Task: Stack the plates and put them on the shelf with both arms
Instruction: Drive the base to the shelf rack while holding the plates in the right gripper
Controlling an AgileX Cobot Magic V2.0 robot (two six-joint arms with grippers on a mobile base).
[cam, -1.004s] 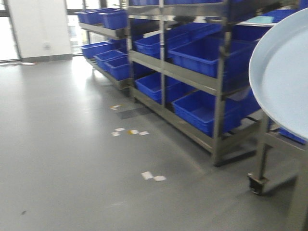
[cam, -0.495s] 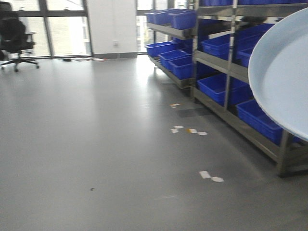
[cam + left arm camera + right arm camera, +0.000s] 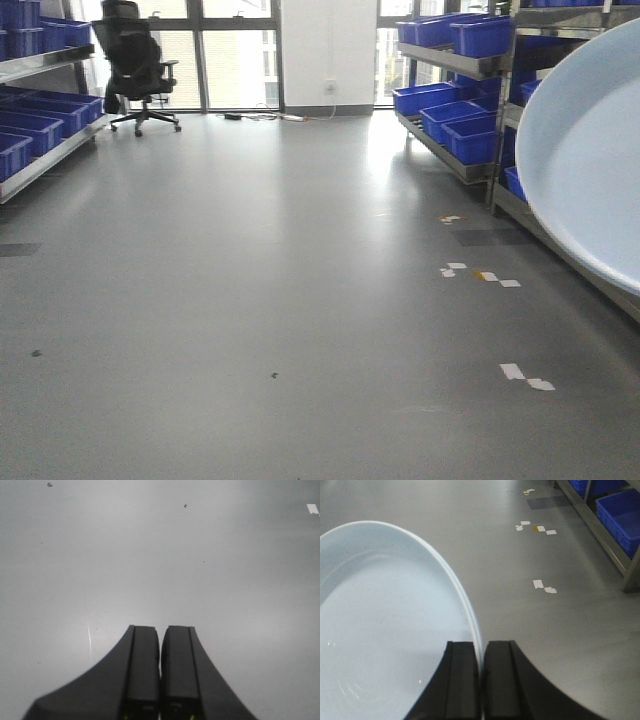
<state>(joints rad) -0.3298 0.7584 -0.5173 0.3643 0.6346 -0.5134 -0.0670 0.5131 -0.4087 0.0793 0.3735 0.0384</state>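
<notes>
Right gripper [image 3: 481,649] pinches the rim of pale bluish-white glossy round plates [image 3: 385,630], seemingly two stacked. Left gripper [image 3: 160,636] is pressed closed, empty.

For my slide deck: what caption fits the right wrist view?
Right pincer shut on the rim of the pale plates, over grey floor beside a blue crate.

Left gripper [image 3: 161,636] jaws pressed together, empty; right gripper [image 3: 481,650] jaws clamp plates [image 3: 380,630] rim.
</notes>
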